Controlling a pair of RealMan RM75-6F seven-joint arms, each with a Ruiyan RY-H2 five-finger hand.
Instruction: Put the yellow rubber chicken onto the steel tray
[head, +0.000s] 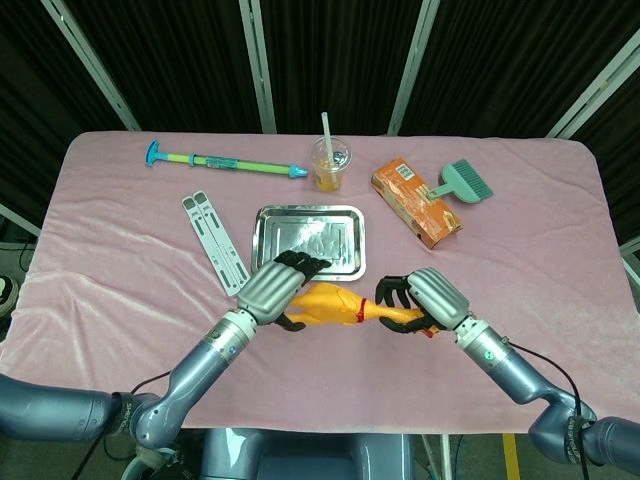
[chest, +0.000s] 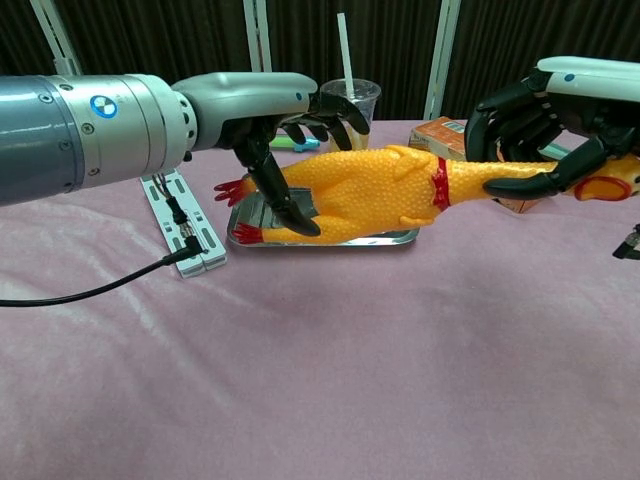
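The yellow rubber chicken (head: 330, 302) (chest: 380, 190) hangs level in the air, just in front of the steel tray (head: 308, 262) (chest: 330, 241). My right hand (head: 425, 298) (chest: 540, 105) grips its neck, and the head sticks out past the hand. My left hand (head: 283, 285) (chest: 290, 110) wraps the tail end: the fingers lie over the back and the thumb crosses the thigh between the red feet. In the chest view the chicken's body hides most of the tray. Nothing lies on the tray.
A white folding stand (head: 216, 243) lies left of the tray. Behind the tray stand a plastic cup with a straw (head: 330, 165), a long green and blue water squirter (head: 225, 161), an orange carton (head: 416, 201) and a teal brush (head: 464, 180). A pink cloth covers the table.
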